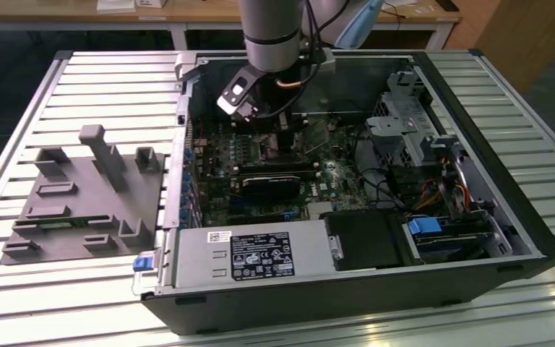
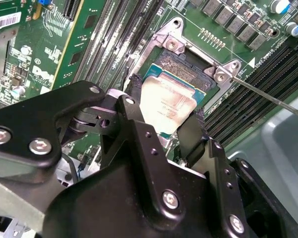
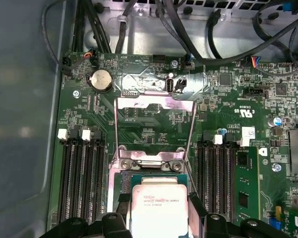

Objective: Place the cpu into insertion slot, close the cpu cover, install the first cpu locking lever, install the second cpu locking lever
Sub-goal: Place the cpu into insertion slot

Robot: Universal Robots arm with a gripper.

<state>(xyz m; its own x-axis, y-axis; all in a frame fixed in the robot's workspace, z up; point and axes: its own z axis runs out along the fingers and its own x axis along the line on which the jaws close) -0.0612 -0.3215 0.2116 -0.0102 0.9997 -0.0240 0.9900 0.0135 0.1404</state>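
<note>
— Silver-grey, that's the cpu (image 2: 166,106). Where is it against the pincer (image 2: 165,110)?
— Right between its 2 fingers (image 2: 191,136), in both wrist views. They sit just the chip's width apart, pressing on 2 opposite edges.
— And the insertion slot (image 2: 186,69)?
— Directly beneath the chip. Whether it's seated, I can't tell. The cpu cover (image 3: 149,96) lies flipped open beyond it.
— The arm (image 1: 275,32)?
— In the exterior view it reaches down into the computer case (image 1: 509,217) at 12 o'clock.

Print is showing on dull silver-grey square cpu (image 3: 159,206) and white label (image 1: 263,256) on grey metal box (image 1: 196,266); none reading clearly.
</note>
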